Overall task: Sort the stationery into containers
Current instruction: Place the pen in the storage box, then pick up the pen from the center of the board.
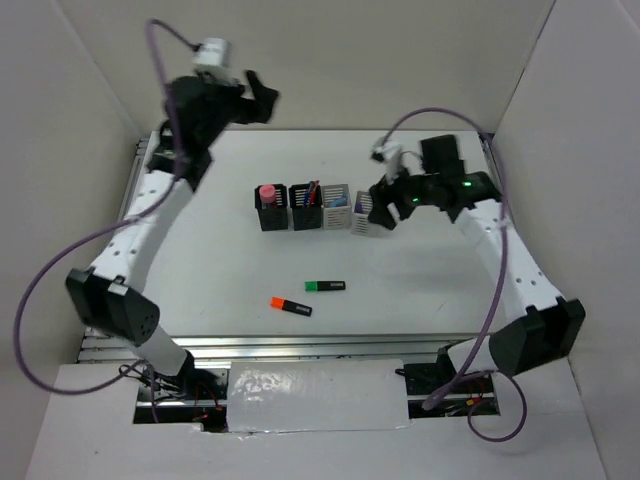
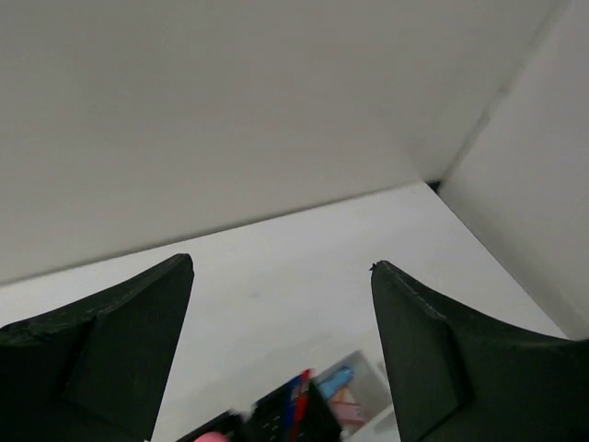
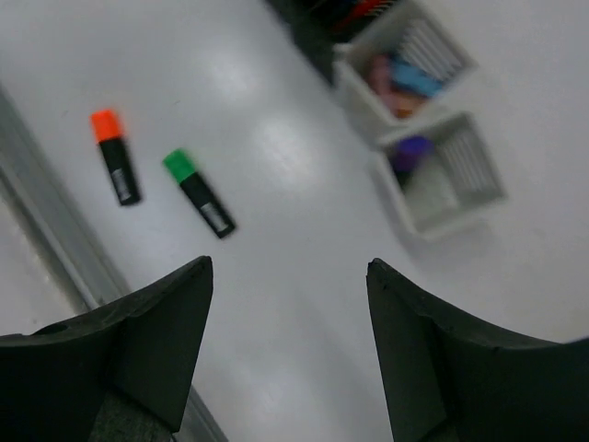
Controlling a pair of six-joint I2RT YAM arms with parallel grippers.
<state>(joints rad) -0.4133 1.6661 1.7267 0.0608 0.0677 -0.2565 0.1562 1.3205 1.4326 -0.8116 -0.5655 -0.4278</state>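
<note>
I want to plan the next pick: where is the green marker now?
In the top view the green marker lies flat on the table between the row of cups and the near edge, just right of the orange marker.

A white tabletop [image 1: 230, 270] sits boxed in by plain white panels: a back wall [image 1: 380, 60], a left wall [image 1: 50, 130], a right wall [image 1: 590, 140]; ribbed aluminium rails [image 1: 300, 346] edge its near side; soft glare [image 3: 276, 138] lies on the surface.

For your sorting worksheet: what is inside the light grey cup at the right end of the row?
A purple marker shows inside the grey cup; its lower end is hidden behind the cup wall.
</note>
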